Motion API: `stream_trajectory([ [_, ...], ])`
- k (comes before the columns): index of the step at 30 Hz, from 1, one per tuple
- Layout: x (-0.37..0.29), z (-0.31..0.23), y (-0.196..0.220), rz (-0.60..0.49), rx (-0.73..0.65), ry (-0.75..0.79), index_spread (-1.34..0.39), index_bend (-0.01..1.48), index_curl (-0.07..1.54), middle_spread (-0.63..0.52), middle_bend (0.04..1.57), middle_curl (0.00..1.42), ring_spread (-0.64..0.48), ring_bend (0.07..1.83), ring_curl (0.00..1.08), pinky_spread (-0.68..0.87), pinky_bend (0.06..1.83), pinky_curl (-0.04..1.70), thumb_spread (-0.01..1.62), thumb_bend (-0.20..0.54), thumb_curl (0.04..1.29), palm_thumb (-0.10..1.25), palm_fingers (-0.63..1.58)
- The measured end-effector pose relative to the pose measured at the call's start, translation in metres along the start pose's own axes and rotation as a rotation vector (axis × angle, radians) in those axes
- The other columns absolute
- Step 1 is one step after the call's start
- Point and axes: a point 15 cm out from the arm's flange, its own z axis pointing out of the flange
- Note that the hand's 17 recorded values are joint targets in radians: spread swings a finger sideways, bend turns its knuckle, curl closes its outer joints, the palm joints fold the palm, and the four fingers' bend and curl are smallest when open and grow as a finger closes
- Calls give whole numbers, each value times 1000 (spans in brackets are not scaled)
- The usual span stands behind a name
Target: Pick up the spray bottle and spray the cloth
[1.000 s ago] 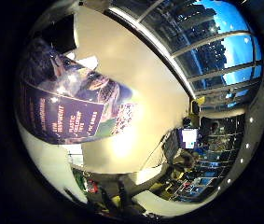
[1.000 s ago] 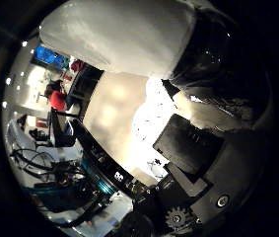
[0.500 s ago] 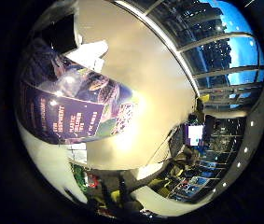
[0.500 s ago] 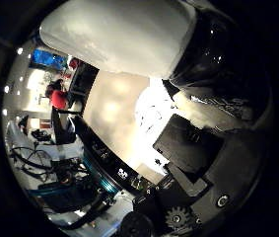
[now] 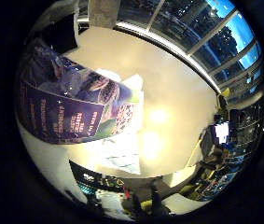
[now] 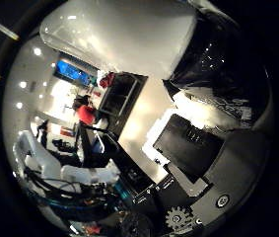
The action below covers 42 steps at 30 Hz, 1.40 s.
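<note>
The spray bottle fills much of the right little finger side palm view, close against the palm, with its dark purple printed label facing the camera. In the right thumb side palm view its white body and a dark glossy part sit just as close. My hand shows as black and white finger parts curled beside the bottle, shut on it. The bottle hangs above a beige table. A pale flat thing lies on the table behind the bottle; I cannot tell whether it is the cloth.
Large windows run along the far side of the table. A lit monitor and dark clutter stand near the table's edge. The thumb side view shows a room with a blue screen and dark furniture.
The room and table have swung across both views while the bottle stays fixed against the palm: the hand has turned with the bottle in it.
</note>
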Motion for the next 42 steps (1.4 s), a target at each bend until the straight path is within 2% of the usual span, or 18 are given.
stream_trajectory([
  [8, -66, -1, -38, 12, 141, -188, -290, 1036, 1060, -145, 1354, 857, -274, 1298, 952, -160, 1026, 1608, 773, -19, 863, 1018, 1077],
  [15, -111, 21, -56, 26, 261, -441, -291, 1034, 1060, -144, 1358, 855, -274, 1297, 951, -160, 1021, 1607, 774, -17, 866, 1016, 1079],
  [23, -116, 77, -63, 146, 335, -606, -294, 1021, 1069, -142, 1362, 848, -272, 1299, 949, -158, 1019, 1593, 779, -17, 870, 1011, 1085],
  [30, -80, 120, -67, 245, 319, -644, -296, 1011, 1073, -139, 1366, 840, -268, 1304, 940, -158, 1019, 1584, 782, -17, 875, 1009, 1087],
  [42, -18, 188, -50, 315, 266, -617, -297, 1008, 1076, -138, 1372, 831, -263, 1306, 931, -156, 1015, 1576, 776, -17, 881, 1004, 1087],
])
